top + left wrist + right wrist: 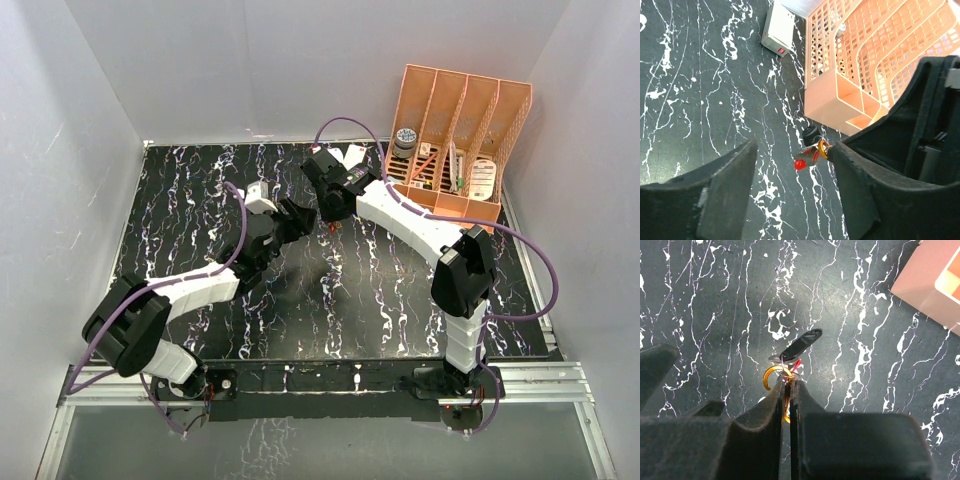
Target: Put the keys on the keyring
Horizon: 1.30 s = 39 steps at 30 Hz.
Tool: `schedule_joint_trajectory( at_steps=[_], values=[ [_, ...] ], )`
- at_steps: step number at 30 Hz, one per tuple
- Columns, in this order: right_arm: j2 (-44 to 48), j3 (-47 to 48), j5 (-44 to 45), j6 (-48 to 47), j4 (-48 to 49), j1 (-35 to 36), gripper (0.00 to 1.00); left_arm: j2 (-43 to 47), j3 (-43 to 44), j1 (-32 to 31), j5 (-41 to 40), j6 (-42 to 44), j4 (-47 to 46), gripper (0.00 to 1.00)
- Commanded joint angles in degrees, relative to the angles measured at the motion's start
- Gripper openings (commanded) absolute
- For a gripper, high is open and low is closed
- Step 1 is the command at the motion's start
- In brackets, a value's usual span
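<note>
Keyring (771, 377) is pinched between the closed fingers of the right gripper (788, 386), near the front of the orange rack (837, 102). Black-headed key (801, 344) and red-headed key (801, 164) touch it. Left gripper (792, 149) hovers beside them, jaws apart, holding nothing.

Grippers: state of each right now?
Left gripper: open, holding nothing.
Right gripper: closed, pinching the keyring.
</note>
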<state>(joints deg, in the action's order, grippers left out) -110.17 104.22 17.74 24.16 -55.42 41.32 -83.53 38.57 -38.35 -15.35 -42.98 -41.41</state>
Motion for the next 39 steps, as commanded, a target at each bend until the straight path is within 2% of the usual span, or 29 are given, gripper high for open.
schedule_joint_trajectory(
  at_steps=[1,22,30,39],
  values=[
    [3.94,1.37,1.60,0.53,1.10,0.37,0.00,4.74,-0.16,0.63,-2.87,0.40,0.83,0.64],
    [3.76,1.89,1.42,0.53,0.54,0.42,0.00,8.33,-1.87,1.08,-3.94,0.40,2.01,0.67],
    [4.27,-0.46,-4.96,0.66,3.85,-0.35,0.00,10.48,-2.91,1.06,-4.68,0.86,3.10,0.67],
    [8.56,-9.36,-18.16,4.66,17.18,-4.19,0.00,20.02,-3.06,1.47,-9.86,2.61,9.98,0.66]
  ],
)
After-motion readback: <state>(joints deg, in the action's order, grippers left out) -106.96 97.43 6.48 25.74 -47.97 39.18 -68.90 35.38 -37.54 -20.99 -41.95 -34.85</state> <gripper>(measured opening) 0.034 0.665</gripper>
